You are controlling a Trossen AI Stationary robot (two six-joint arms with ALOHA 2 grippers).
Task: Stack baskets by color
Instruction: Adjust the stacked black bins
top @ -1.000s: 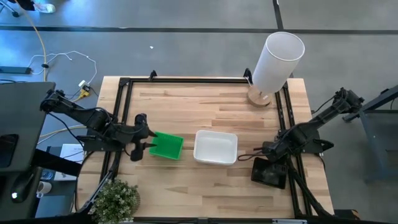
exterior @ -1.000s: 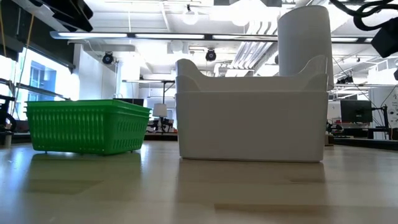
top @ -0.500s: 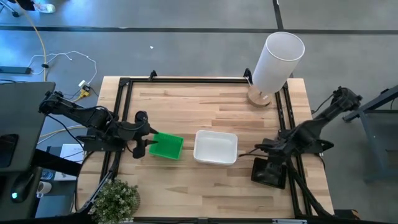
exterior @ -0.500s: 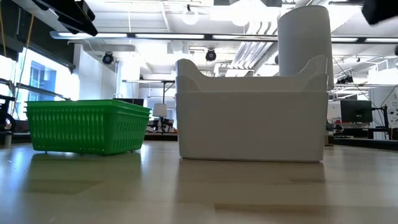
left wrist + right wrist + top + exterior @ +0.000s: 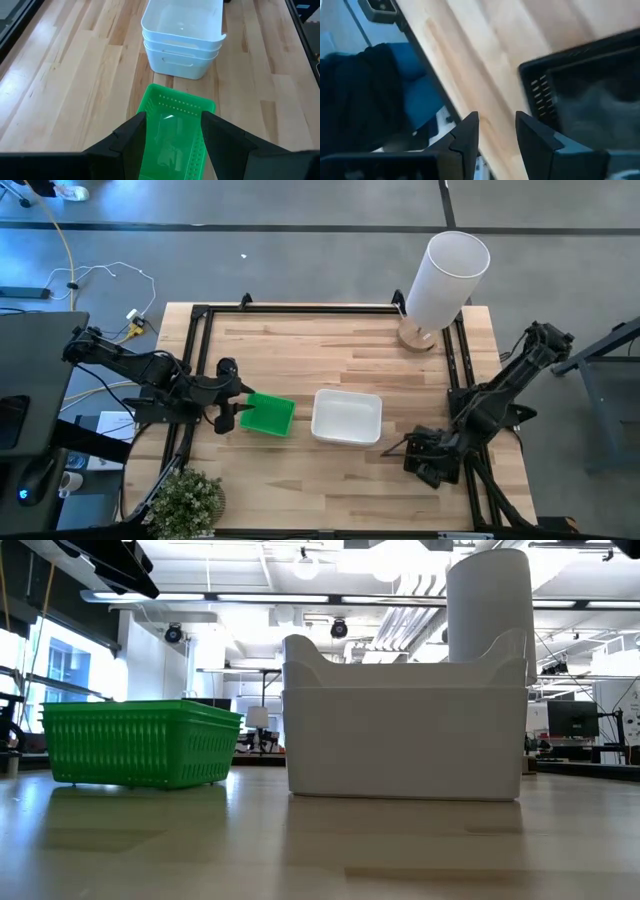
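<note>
A green basket (image 5: 268, 416) stands on its base left of the table's middle. My left gripper (image 5: 172, 145) hangs open over its left end, one finger on either side, touching nothing that shows. A nested stack of white baskets (image 5: 347, 418) rests on the table to its right, also seen in the left wrist view (image 5: 182, 37). A black mesh basket (image 5: 435, 462) sits near the right edge. My right gripper (image 5: 496, 135) is open over bare wood beside it (image 5: 590, 85), with nothing between its fingers.
A tall white cylinder on a wooden base (image 5: 445, 280) stands at the far right corner. A potted plant (image 5: 187, 500) sits at the near left corner. Black frame rails (image 5: 300, 308) run along the table's edges. Bare wood lies across the far half.
My right gripper has swung from beside the white stack toward the table's near right, over the black basket, rolling about its own line and tipping further down. My left gripper and the baskets have kept still.
</note>
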